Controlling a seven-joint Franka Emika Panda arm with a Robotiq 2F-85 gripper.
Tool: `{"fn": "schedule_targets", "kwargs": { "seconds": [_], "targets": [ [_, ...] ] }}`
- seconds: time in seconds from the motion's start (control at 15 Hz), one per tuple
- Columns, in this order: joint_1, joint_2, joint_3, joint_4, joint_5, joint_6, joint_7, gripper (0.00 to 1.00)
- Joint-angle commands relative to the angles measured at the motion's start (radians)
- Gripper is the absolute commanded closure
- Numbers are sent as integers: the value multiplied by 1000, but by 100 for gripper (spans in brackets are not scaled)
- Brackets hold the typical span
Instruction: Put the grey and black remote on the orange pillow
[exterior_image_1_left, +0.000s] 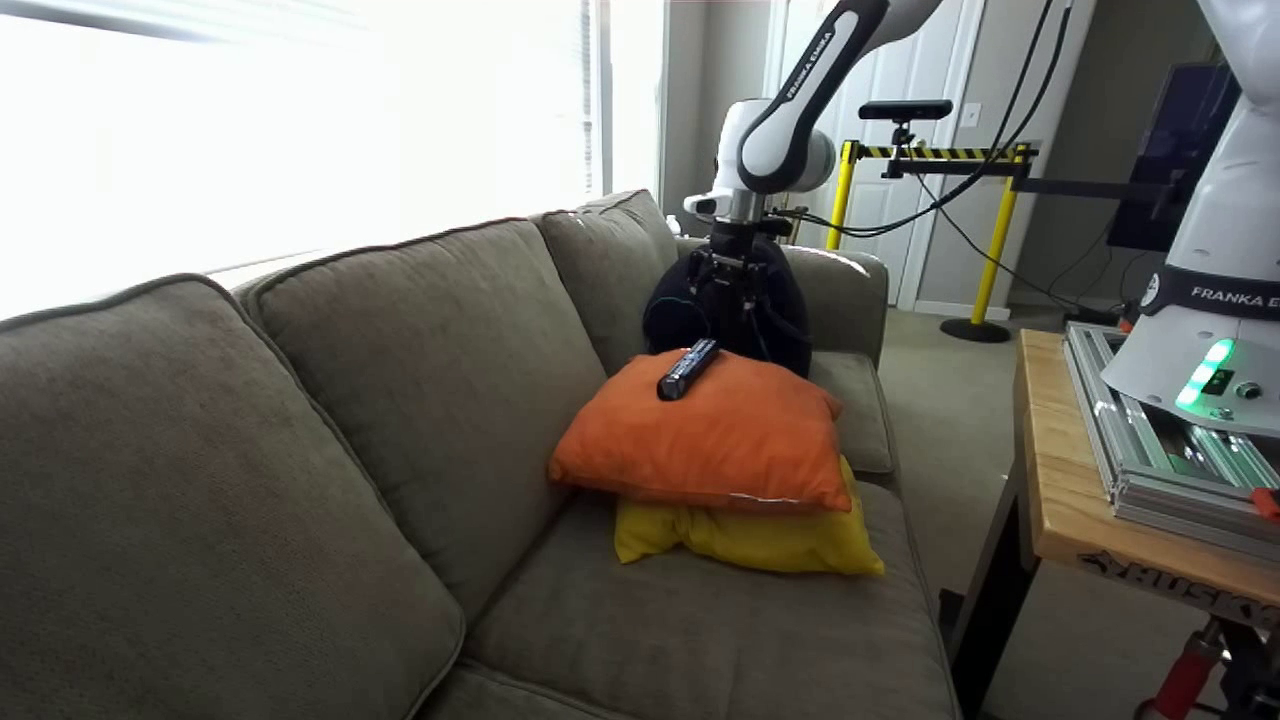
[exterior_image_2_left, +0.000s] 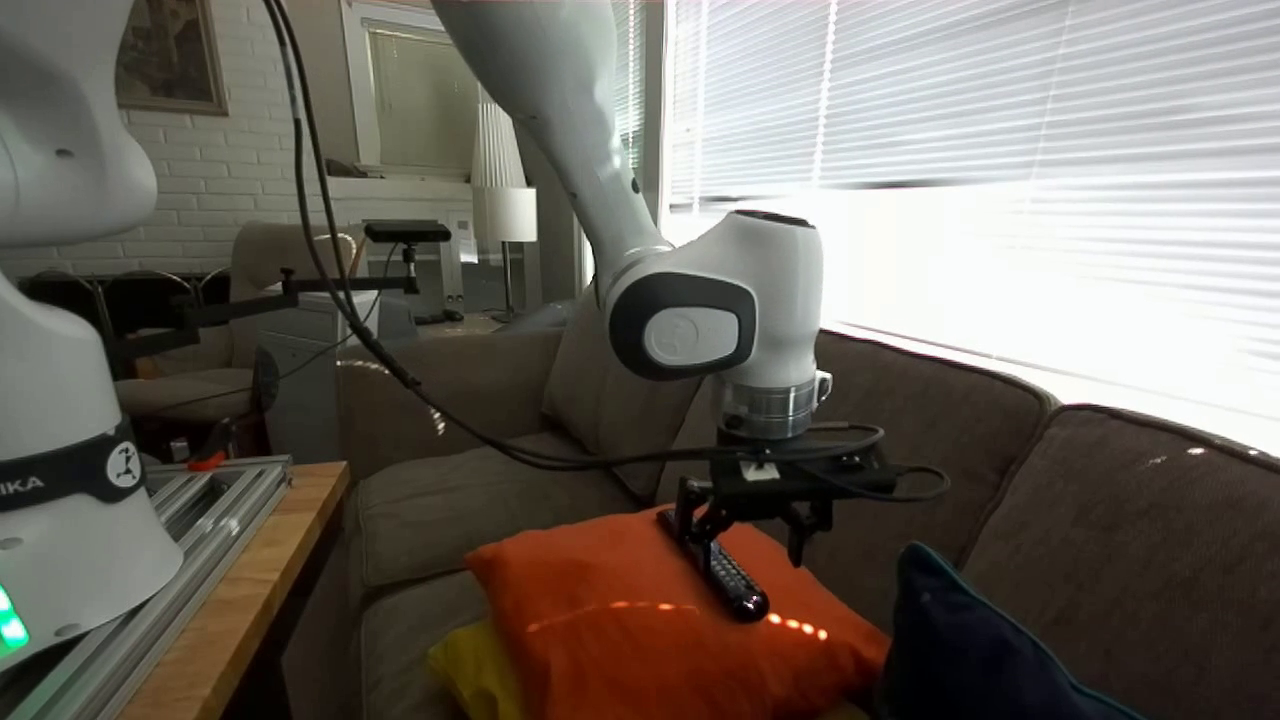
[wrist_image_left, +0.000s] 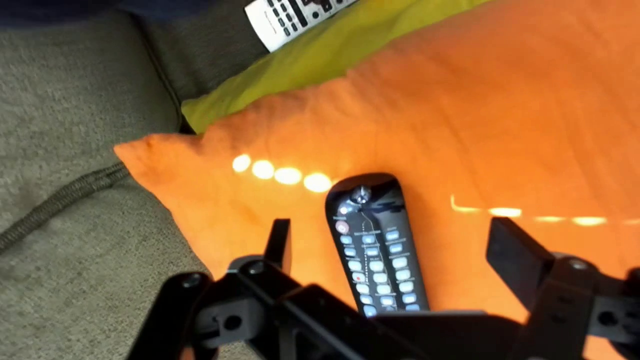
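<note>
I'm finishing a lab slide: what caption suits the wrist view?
Open claw over a black remote lying on the orange pillow, yellow pillow peeking out beneath.

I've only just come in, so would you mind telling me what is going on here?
A robot arm is at work placing the grey and black remote on the orange pillow. Another, black remote already lies on top of that pillow, with the yellow pillow beneath it on the sofa. The gripper hangs open above that black remote, holding nothing, so the placing isn't done yet.
</note>
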Motion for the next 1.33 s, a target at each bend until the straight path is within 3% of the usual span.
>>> {"fn": "schedule_targets", "kwargs": {
  "seconds": [0.0,0.07,0.4,0.47,0.53,0.8,1.27],
  "targets": [
    [-40,-62,-2,-61,102,-11,70,0],
    [-15,-15,-13,-10,56,-2,30,0],
    [-33,-33,-13,-34,80,-2,56,0],
    [23,-31,-68,-21,57,-23,139,0],
    [81,-10,-129,-13,42,45,244,0],
    [163,79,-226,27,26,105,485,0],
    [188,207,-279,106,32,82,889,0]
  ]
}}
